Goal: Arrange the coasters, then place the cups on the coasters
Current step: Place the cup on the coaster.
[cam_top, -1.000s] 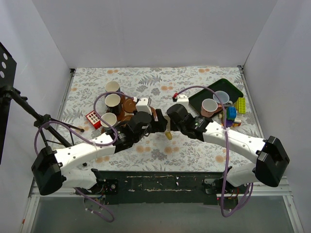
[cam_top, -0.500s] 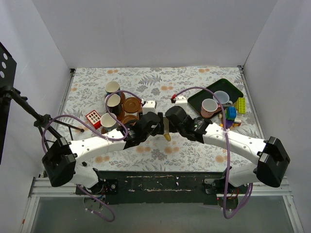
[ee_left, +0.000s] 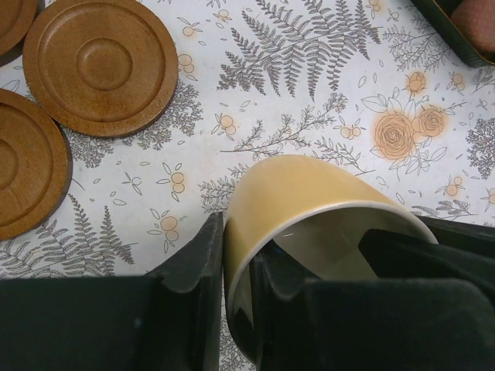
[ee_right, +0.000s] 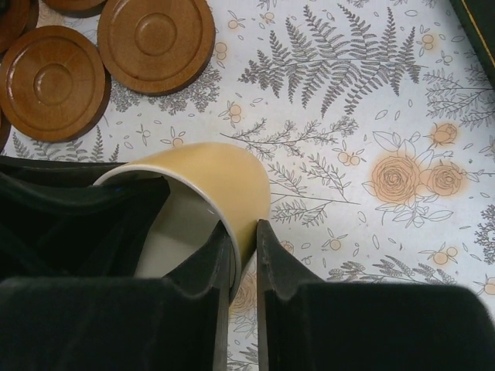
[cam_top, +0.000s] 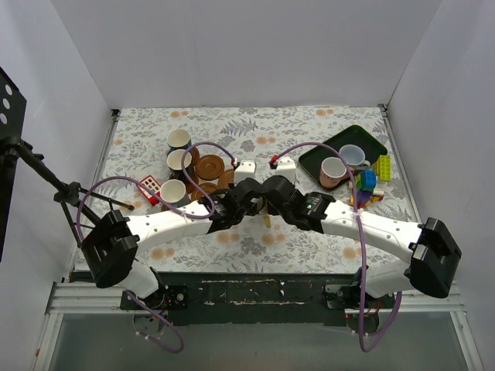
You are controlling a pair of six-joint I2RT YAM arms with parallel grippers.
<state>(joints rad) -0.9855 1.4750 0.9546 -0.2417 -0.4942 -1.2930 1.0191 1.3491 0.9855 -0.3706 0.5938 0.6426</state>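
Note:
A yellow cup [ee_left: 309, 193] hangs tilted above the floral cloth between both grippers, and only a sliver of this cup [cam_top: 265, 219] shows in the top view. My left gripper [ee_left: 240, 247] is shut on its rim, one finger inside and one outside. My right gripper [ee_right: 244, 236] straddles the opposite wall of the cup [ee_right: 216, 174] with a thin gap at the outer finger. Brown coasters [ee_left: 100, 66] [ee_right: 50, 81] lie close together just beyond. Three more cups [cam_top: 180, 160] stand left of the coasters [cam_top: 209, 166].
A dark green tray [cam_top: 371, 139] at the back right holds a pink cup [cam_top: 333, 170] and a light blue cup [cam_top: 353, 154]. Colourful toy blocks [cam_top: 368, 182] lie beside it. A red grid block [cam_top: 148, 188] sits at the left.
My left gripper has come down to the yellow cup and closed on its rim. The right gripper's jaws, tight on the cup before, have loosened.

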